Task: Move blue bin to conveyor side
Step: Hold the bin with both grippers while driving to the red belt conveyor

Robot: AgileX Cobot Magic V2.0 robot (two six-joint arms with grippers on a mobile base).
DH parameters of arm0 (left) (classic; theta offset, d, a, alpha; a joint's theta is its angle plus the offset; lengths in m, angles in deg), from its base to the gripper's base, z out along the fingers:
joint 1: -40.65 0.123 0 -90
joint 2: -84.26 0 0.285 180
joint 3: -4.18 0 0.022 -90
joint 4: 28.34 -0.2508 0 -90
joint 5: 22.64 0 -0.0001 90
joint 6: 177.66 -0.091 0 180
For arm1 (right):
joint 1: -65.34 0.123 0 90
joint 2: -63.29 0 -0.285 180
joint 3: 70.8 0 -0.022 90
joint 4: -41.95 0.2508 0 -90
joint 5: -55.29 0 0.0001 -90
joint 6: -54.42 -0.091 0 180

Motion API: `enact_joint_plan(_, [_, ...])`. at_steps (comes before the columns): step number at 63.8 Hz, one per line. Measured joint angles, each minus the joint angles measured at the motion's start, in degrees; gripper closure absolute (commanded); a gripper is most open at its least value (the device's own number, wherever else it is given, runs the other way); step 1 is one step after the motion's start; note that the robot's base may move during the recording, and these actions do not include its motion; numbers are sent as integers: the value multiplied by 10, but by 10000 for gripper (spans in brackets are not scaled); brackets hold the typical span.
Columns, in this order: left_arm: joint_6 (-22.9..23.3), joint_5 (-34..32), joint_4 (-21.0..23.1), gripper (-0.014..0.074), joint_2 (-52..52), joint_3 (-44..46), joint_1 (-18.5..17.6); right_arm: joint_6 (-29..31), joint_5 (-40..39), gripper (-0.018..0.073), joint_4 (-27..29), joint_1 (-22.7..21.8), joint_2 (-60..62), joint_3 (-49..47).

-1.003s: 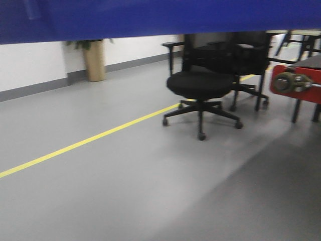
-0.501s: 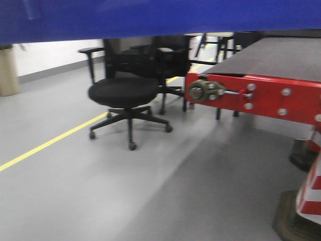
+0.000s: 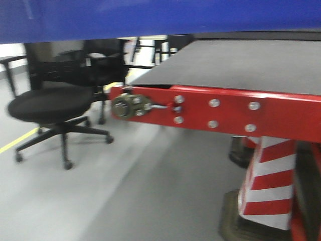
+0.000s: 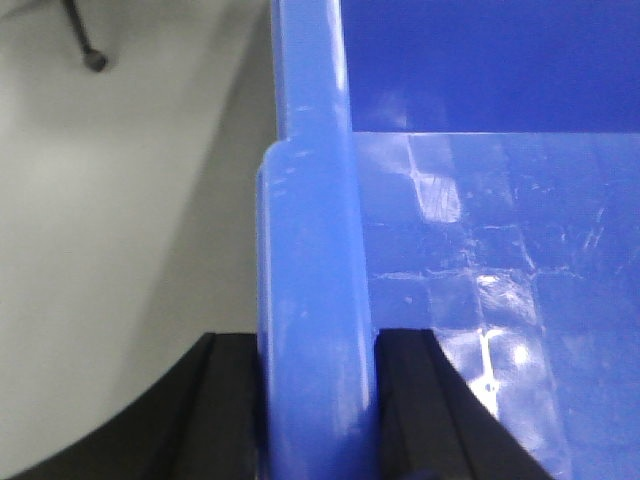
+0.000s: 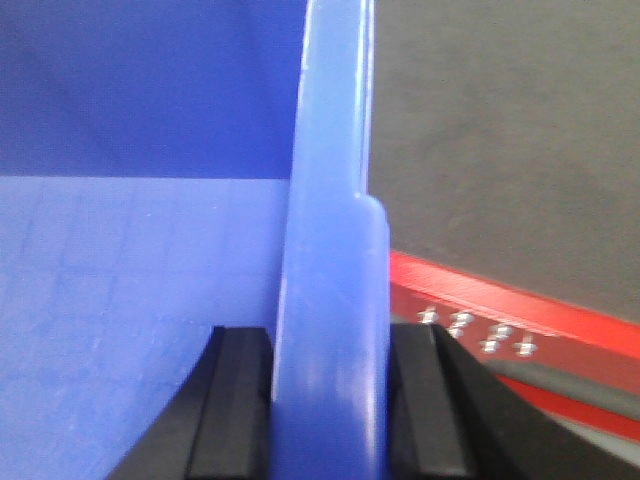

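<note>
Two grasps carry the blue bin [image 4: 480, 250]: the left gripper [image 4: 318, 400] is clenched on the rim of one side wall and the right gripper [image 5: 332, 400] on the rim of the opposite wall, with the bin hanging in the air just beside the red frame [image 3: 235, 113] of the grey belt [image 3: 251, 63]. To do this step well, I judge the bin should be kept level, lifted clear of the frame and set flat on the belt before either grip loosens. Wrist views show the clamped rims, while only the front view shows the office chair's seat and the striped cone [image 3: 266, 186] below.
</note>
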Motion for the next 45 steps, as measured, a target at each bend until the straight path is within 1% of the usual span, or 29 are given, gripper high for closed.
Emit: enact_joint_plan(45, [0, 0, 1, 615, 0, 0, 0, 0, 0, 648, 0, 0, 0, 0])
